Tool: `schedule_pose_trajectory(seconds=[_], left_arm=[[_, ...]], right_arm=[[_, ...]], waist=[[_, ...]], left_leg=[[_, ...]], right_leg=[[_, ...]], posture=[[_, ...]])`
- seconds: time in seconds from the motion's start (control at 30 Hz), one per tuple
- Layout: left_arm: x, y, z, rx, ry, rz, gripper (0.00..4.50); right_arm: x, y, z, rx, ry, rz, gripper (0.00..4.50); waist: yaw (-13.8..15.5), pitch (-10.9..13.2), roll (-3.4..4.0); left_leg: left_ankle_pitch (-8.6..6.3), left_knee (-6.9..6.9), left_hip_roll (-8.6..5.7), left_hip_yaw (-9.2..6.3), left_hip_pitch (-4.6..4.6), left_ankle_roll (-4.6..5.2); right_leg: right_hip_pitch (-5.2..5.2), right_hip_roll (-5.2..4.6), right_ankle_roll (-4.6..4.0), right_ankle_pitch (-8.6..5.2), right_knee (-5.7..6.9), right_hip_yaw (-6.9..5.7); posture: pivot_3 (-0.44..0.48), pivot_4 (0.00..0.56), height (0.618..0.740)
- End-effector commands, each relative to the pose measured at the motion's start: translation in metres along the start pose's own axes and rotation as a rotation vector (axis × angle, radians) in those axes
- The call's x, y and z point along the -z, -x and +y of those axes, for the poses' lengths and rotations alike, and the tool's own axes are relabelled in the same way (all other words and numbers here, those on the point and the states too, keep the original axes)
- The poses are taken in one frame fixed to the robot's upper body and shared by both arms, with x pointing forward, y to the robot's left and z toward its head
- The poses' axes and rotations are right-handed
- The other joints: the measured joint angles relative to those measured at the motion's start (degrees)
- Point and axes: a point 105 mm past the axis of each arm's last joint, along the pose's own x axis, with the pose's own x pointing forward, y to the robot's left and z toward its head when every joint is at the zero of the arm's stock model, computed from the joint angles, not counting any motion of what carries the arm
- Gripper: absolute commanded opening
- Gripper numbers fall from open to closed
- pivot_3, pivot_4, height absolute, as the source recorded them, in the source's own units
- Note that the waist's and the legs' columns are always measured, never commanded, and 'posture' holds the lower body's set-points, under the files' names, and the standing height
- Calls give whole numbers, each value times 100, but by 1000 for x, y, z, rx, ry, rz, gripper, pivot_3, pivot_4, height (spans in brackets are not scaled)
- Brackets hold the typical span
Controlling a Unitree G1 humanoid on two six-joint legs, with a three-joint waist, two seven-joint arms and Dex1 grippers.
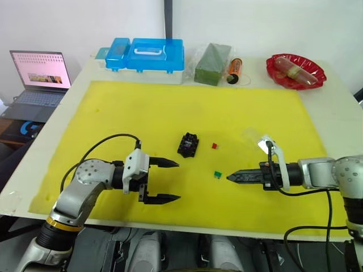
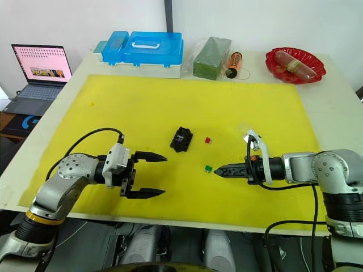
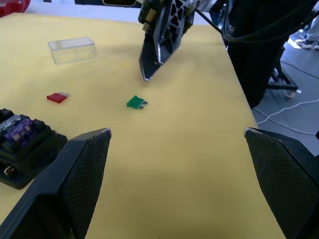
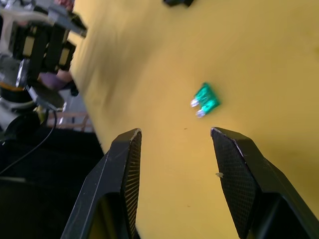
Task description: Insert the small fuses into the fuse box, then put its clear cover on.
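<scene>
Two fuses, green fuse [image 1: 218, 174] and red fuse [image 1: 214, 145], lie outside our fuse box [image 1: 188, 145]; clear cover [image 3: 72, 49] off; both our jaws apart, empty.

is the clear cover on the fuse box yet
No. The cover lies on the yellow mat, apart from the fuse box, whose top is bare.

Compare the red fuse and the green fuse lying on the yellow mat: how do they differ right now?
The red fuse lies nearer the fuse box; the green fuse lies nearer the robot, just ahead of the right gripper. The right gripper's open fingers point at the green fuse, not the red one. Both are tiny blade fuses lying flat and loose on the yellow mat, neither inserted.
</scene>
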Motion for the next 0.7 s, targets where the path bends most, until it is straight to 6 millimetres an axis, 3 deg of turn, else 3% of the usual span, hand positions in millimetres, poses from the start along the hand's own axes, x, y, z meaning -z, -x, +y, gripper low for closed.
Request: schedule_pose_trajectory(seconds=[0.03,0.07,0.2,0.7], left_arm=[[-7,-3,-2,7,-37,-12,4500],[-6,-3,-1,4,-36,-9,4500],[-7,-6,3,-12,-37,-13,4500],[-8,-10,0,25,-49,-10,4500]], right_arm=[[-8,-1,0,-10,28,-20,1734],[-8,-4,-1,-8,32,-15,1426],[-10,-13,-3,-6,51,-6,1426],[-17,-15,-18,31,34,-21,1426]], waist=[[-5,0,0],[-5,0,0],[-6,0,0],[-7,0,0]], left_leg=[[0,0,0,0,0,0],[0,0,0,1,0,0],[0,1,0,1,1,0],[0,4,0,2,1,0]], right_leg=[[0,0,0,0,0,0],[0,0,0,0,0,0],[-2,0,1,0,7,0],[-3,0,1,1,13,-1]], posture=[[0,150,740],[0,150,740],[0,150,740],[0,150,740]])
